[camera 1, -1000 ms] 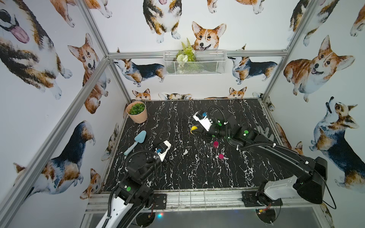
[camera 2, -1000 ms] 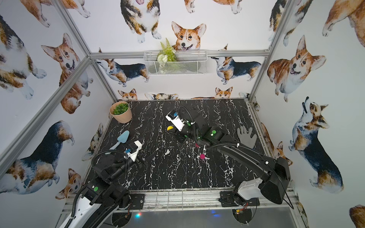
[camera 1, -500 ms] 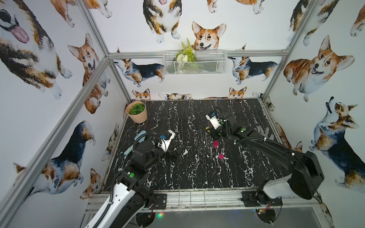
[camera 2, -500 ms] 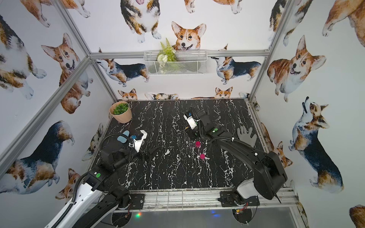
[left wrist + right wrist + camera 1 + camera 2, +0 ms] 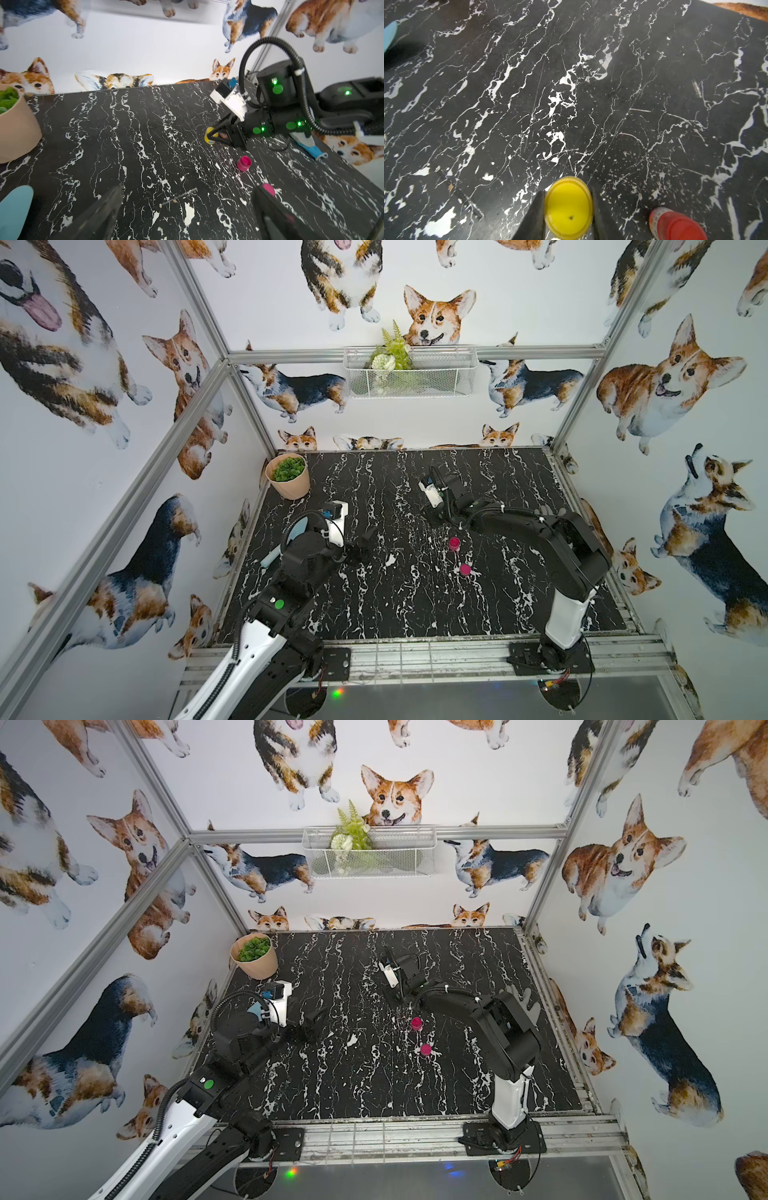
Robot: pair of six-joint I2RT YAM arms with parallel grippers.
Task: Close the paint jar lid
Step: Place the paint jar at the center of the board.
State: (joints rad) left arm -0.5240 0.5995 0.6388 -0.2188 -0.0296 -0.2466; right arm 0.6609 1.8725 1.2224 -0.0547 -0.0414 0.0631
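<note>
Gripping a closed yellow paint jar (image 5: 569, 209) by its sides, the right claw (image 5: 568, 192) was narrow, with one finger on each side of the jar. Whether this jar stood on the bench (image 5: 374, 605) or hung just above it, I could not tell. A red jar (image 5: 677, 224), also closed, stood just beside this claw and apart from it.

The pink jar (image 5: 454, 543) stood upright and open on the bench, near the right claw, on the side toward the arm bases. Its pink lid (image 5: 465, 569) lay a little further that way, near the jar but not touching it.

The left claw (image 5: 188, 188) was wide and held nothing; it was low over the bench. In its wrist view the pink lid showed just past the tip of one finger, and I could not tell if they touched. A blue scoop (image 5: 299, 526) lay behind the left claw, partly under that arm.
</note>
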